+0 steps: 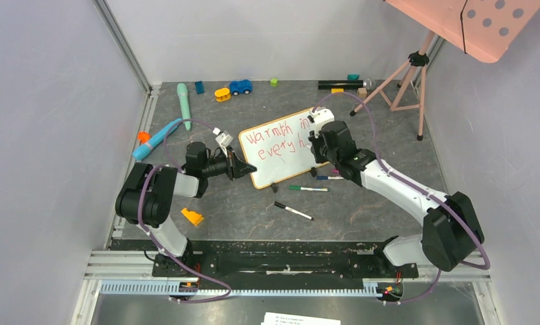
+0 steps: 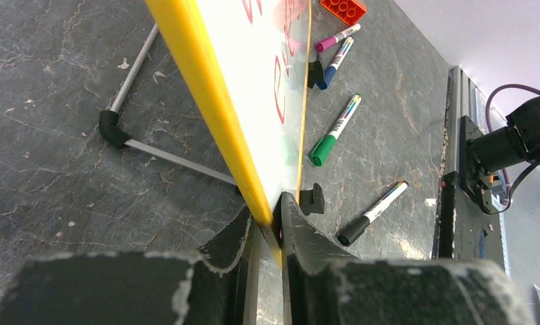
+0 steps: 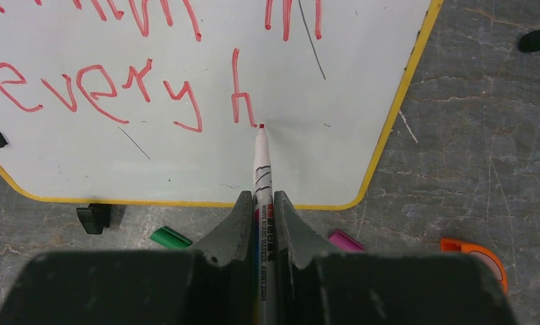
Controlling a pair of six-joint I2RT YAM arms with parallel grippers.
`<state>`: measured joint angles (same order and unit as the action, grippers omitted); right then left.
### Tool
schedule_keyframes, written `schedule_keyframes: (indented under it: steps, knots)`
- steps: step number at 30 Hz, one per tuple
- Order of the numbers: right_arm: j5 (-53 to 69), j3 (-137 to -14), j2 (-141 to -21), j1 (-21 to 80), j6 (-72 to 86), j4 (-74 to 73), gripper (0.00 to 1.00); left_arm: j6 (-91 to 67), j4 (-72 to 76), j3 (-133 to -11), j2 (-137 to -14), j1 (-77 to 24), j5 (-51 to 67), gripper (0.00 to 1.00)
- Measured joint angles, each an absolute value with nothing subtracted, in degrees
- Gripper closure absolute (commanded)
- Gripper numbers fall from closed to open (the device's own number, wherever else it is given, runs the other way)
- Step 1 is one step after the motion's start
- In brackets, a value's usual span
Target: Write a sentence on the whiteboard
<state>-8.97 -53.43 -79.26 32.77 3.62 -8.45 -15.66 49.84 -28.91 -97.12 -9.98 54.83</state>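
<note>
The whiteboard (image 1: 280,162) stands tilted mid-table, with a yellow-looking frame (image 2: 206,101) and black feet. Red words on it (image 1: 274,142) read "Warmth in" above "every h" (image 3: 118,91). My left gripper (image 1: 243,167) is shut on the board's left edge (image 2: 270,213). My right gripper (image 1: 316,132) is shut on a red whiteboard marker (image 3: 261,176). Its tip touches the board just right of the "h" (image 3: 243,95).
Loose markers lie in front of the board: green (image 1: 307,188), black-capped (image 1: 294,211), blue (image 1: 329,177). An orange block (image 1: 192,217) lies near the left arm. Toys (image 1: 240,87) line the back. A tripod (image 1: 409,74) with a pink panel (image 1: 484,24) stands at back right.
</note>
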Motion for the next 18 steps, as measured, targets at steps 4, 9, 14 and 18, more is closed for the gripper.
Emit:
schedule_keyframes:
  steps: [4, 9, 14, 18]
  knots:
    - [-8.9, -54.0, -78.3, 32.5, 3.6, -8.7, 1.00, -15.6, 49.8, -28.9, -97.1, -10.0, 54.8, 0.98]
    - [-8.9, -55.4, -78.4, 32.3, 3.6, -8.7, 1.00, -15.7, 49.8, -28.9, -97.1, -10.0, 54.8, 0.98]
    - [-8.9, -56.7, -78.8, 32.0, 3.4, -8.7, 1.00, -15.7, 49.8, -28.9, -97.1, -10.0, 54.8, 0.98]
    - [-8.8, -57.1, -79.7, 31.8, 3.1, -8.6, 1.00, -15.6, 49.8, -28.9, -97.1, -10.0, 54.8, 0.98]
